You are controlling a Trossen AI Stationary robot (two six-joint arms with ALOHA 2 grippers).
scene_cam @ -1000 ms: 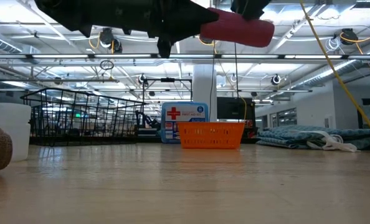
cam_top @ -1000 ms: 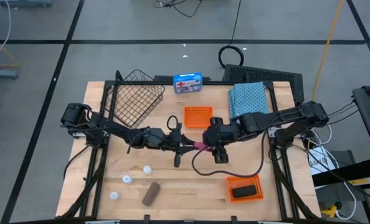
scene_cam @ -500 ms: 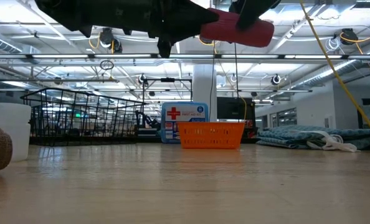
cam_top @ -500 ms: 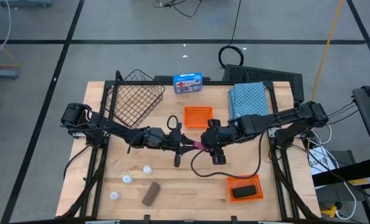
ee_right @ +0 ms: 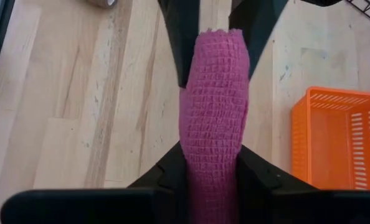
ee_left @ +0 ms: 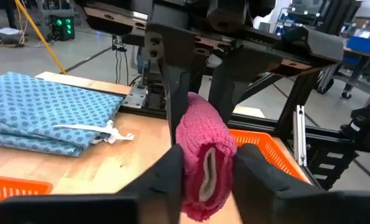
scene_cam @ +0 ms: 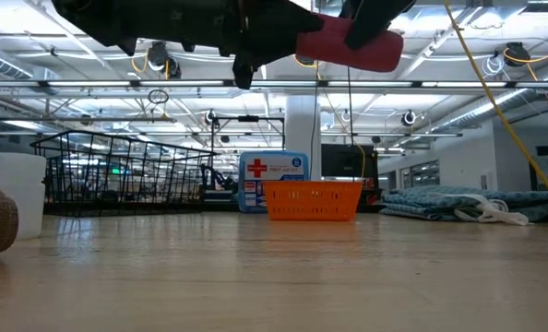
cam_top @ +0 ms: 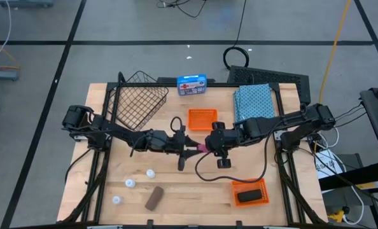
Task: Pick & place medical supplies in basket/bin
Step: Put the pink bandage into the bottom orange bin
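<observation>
An industrial lab hall: exposed ceiling trusses, strip lights, concrete floor with taped lines.

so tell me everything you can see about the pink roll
The pink roll is a short cylinder of stretchy, grid-textured bandage wrap, its layered end showing in the left wrist view. It hangs in the air above the middle of the table, lying roughly level, touching nothing below. Both grippers pinch it from opposite ends: the left gripper on one, the right gripper on the other, mid hand-over.
</observation>
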